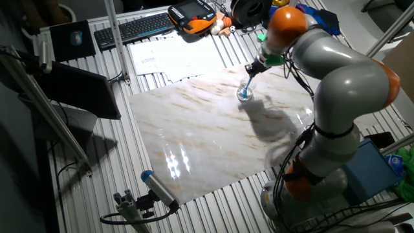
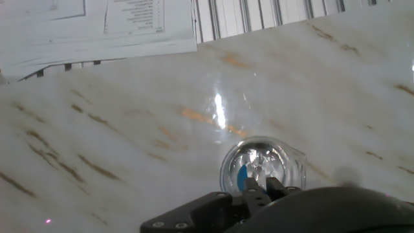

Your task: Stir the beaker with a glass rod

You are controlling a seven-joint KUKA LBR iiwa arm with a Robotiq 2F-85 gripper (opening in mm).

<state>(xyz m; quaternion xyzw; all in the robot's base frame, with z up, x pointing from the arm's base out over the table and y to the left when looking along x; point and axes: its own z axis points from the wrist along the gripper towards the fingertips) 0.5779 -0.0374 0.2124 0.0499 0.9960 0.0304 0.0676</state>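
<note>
One beaker [image 1: 244, 94] on the marble desk [image 1: 194, 142], far side, clear liquid inside. One rod [image 2: 243, 179], upright in the beaker. One arm, bent over from the right; jaws closed on the rod's top.

Beaker [image 2: 262, 169]: on the tabletop [image 1: 194, 129], directly below the tool [image 1: 253, 70].
Glass rod [image 2: 243, 178]: inside the beaker.
Papers [image 2: 97, 26]: beyond the tool.
</note>
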